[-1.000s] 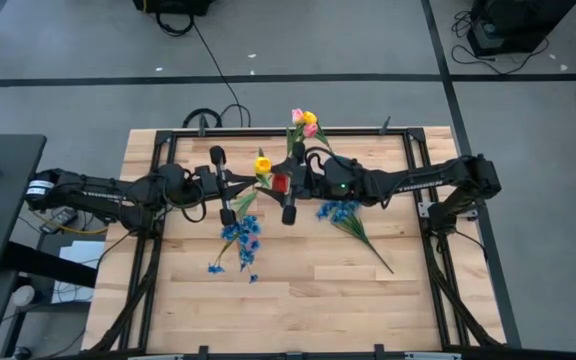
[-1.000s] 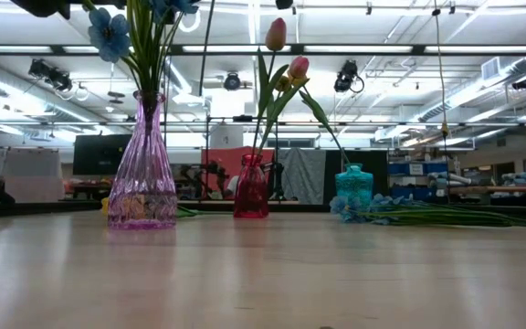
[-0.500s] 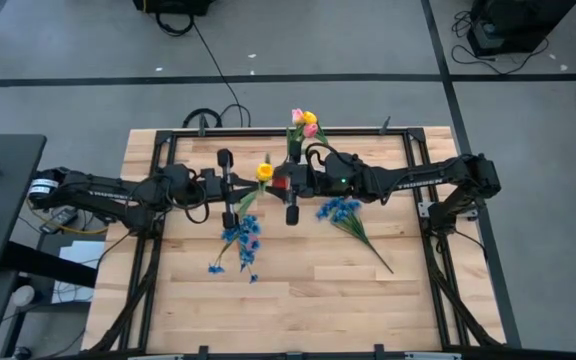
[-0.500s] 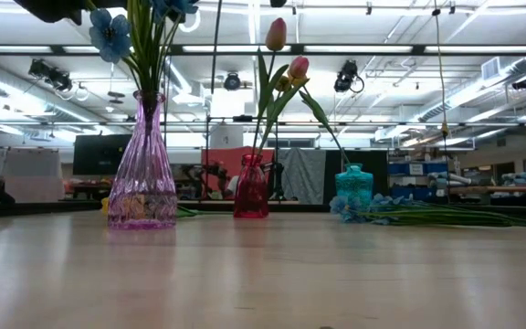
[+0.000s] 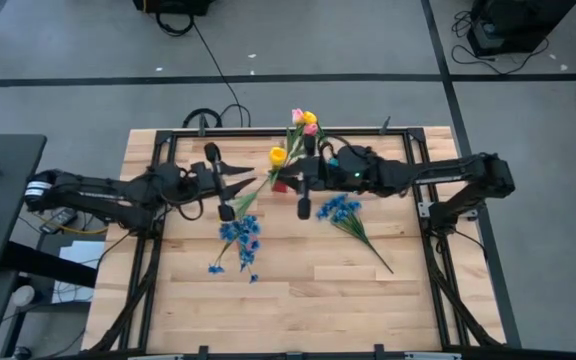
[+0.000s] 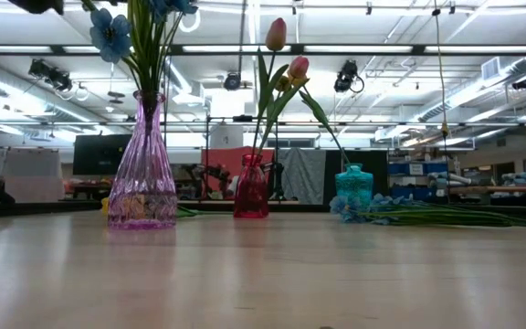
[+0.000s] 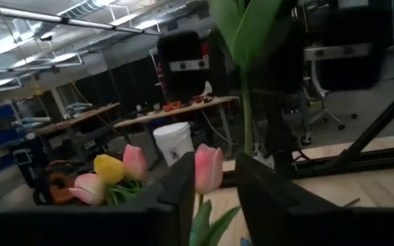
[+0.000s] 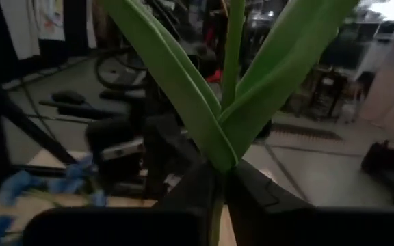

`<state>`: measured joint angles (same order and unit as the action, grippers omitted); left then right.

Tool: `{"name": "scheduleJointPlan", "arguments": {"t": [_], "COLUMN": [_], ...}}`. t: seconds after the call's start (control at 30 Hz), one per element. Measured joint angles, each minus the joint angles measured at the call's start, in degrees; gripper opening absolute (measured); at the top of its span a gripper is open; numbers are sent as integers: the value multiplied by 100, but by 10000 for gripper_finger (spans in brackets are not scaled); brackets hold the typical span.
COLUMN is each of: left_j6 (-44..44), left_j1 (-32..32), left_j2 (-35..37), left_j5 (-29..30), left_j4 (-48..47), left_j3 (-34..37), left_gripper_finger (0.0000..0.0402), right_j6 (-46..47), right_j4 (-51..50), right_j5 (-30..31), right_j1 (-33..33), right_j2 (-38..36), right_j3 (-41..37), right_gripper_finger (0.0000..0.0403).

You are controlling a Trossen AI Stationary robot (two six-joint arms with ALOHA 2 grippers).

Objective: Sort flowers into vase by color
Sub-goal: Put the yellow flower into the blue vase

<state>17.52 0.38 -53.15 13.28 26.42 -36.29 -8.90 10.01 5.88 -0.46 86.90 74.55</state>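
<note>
- yellow tulip [image 5: 278, 155], pinched low on its stem by the right gripper [image 8: 219, 179], hangs in the air over the middle of the table [image 5: 298, 310], toward the back edge; its long green leaves fan out just past the closed-in fingers.
- left gripper [image 7: 211, 179] sits just beside it on the left-edge side, fingers a narrow slit apart with nothing seen between them.
- sorting looks partly done: blue blossoms [image 6: 108, 37] already stand in the purple vase [image 6: 142, 178], and pink tulips [image 6: 297, 66] rise from the red vase [image 6: 251, 190].
- a second yellow bloom [image 7: 108, 169] shows among those pink heads in the left wrist view; it stands in the teal vase.
- teal vase [image 6: 354, 187], to the right of the red one in the low view, already holds a yellow bloom on a stem leaning left, so it is likely the yellow tulip's destination.
- left to do, by this reading: seat the held tulip, then pick up the blue sprig [image 5: 343, 212] lying flat right of centre, its stem running toward the front right corner.
</note>
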Motion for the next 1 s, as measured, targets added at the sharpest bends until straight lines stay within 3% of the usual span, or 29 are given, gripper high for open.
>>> {"name": "scheduleJointPlan", "arguments": {"t": [0.23, 0.43, 0.63, 0.8, 1.0], "left_j6": [-185, -321, -309, -290, -286], "left_j1": [0, 0, 0, 0, 0], "left_j2": [948, 1091, 1678, 2202, 2555], "left_j5": [-66, -264, -228, 349, 578], "left_j4": [-1352, -1749, -436, 527, 492], "left_j3": [3, 42, 1071, 1960, 2218], "left_gripper_finger": [134, 132, 132, 132, 132], "right_j6": [820, 1374, 1219, 1031, 976], "right_j4": [-2178, -3456, -2669, -1422, -604], "right_j5": [53, 1101, 1082, 921, 714], "right_j1": [253, 80, -777, -1628, -2392], "right_j2": [-799, -1463, -2242, -2624, -2632], "right_j3": [-3, -296, -1345, -2316, -2953], "right_gripper_finger": [38, 38, 38, 38, 38]}}
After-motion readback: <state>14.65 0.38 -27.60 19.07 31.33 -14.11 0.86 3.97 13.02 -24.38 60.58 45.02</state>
